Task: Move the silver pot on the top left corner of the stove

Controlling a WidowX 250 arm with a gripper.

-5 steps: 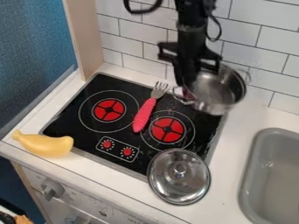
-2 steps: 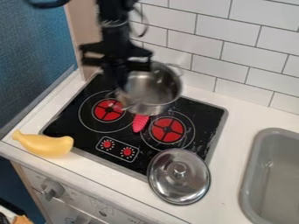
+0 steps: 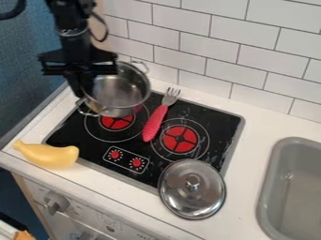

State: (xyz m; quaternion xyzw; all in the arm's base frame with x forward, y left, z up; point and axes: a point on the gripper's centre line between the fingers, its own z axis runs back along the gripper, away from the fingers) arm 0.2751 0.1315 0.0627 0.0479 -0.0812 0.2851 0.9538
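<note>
Camera view, upper left of the frame: the black two-finger gripper (image 3: 83, 92) hangs down with its fingers drawn in narrow on the left side of a round silver metal pot (image 3: 119, 90), holding it near the rim. The pot's mouth faces up toward the camera, with one loop handle at its lower left and another at its upper right. It sits in front of the upper left part of the black glass stove (image 3: 210, 115), covering the far part of the left red burner (image 3: 117, 123); whether its base touches the stove, I cannot tell.

Just right of the pot, near the middle of the frame, a fork with a ribbed red handle and silver tines (image 3: 154, 123) lies aslant on the stove, tines toward the top. Right of the fork is the second red burner (image 3: 180, 139), and below the left burner is a small panel with two red dials (image 3: 126, 159).

A round shiny silver lid with a knob (image 3: 192, 187) lies at the lower middle, over the stove's near edge. A yellow toy banana (image 3: 49, 155) lies at the left, by the stove's near left corner. At the lower right is a grey sink (image 3: 266, 199), and white tiles (image 3: 210, 30) line the wall behind.
</note>
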